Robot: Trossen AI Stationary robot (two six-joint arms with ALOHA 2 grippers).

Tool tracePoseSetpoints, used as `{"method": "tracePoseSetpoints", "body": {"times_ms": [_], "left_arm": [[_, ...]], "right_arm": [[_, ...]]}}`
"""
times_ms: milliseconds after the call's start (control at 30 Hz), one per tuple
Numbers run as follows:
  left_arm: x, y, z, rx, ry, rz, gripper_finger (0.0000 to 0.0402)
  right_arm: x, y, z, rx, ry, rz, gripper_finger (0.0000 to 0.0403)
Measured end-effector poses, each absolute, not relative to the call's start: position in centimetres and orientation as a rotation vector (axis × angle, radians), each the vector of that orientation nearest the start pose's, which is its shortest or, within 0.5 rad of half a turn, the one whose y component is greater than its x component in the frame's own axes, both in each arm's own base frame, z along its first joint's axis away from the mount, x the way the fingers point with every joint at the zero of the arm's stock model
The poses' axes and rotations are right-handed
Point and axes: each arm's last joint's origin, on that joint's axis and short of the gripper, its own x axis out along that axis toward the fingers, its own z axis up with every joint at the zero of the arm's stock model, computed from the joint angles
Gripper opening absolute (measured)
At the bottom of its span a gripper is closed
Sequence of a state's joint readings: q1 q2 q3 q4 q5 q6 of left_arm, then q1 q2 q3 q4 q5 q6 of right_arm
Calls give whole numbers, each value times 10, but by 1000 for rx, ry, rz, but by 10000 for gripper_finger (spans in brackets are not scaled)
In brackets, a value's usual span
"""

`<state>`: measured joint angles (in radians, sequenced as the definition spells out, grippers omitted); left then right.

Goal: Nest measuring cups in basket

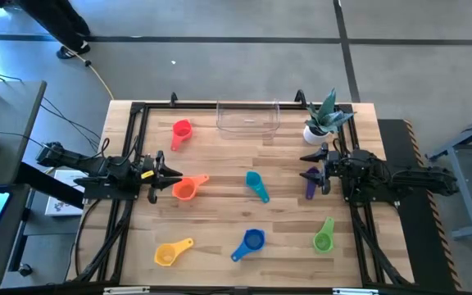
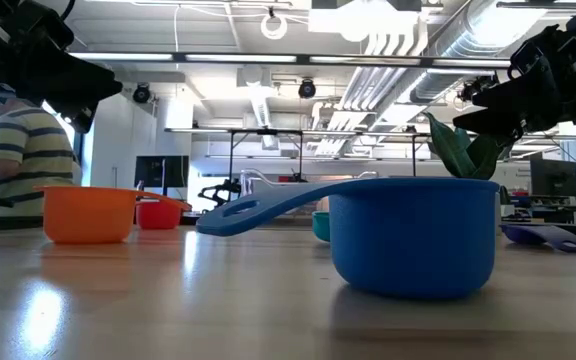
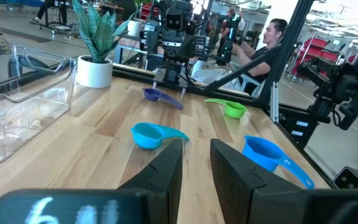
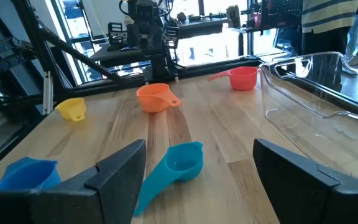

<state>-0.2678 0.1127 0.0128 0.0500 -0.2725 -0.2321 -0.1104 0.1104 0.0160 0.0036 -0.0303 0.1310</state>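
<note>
Several measuring cups lie apart on the wooden table: red (image 1: 182, 131), orange (image 1: 187, 188), teal (image 1: 257, 185), purple (image 1: 311, 184), green (image 1: 324, 236), blue (image 1: 249, 243) and yellow (image 1: 172, 251). The teal and purple cups are tipped onto their handles. The clear basket (image 1: 248, 116) stands empty at the far middle. My left gripper (image 1: 164, 174) hovers just left of the orange cup, its fingers (image 3: 166, 168) a little apart and holding nothing. My right gripper (image 1: 312, 168) hovers beside the purple cup, wide open (image 4: 197, 155) and empty.
A small white plant pot (image 1: 318, 129) with a green plant stands right of the basket, close to my right gripper. Black frame rails (image 1: 138, 111) run along the table's edges. People show in the room beyond the table (image 3: 272, 37).
</note>
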Motion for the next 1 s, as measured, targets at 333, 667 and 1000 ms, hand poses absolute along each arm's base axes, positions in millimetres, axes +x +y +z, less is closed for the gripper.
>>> {"method": "tracePoseSetpoints", "body": {"times_ms": [333, 667, 1000], "left_arm": [[101, -20, 164, -220, 48, 10, 74], [101, -20, 164, -221, 47, 10, 74], [101, -19, 164, -381, 38, 44, 74]], "right_arm": [[103, -11, 161, 137, 85, -86, 288], [103, -11, 161, 137, 85, -86, 288], [103, -11, 161, 137, 85, -86, 288]]}}
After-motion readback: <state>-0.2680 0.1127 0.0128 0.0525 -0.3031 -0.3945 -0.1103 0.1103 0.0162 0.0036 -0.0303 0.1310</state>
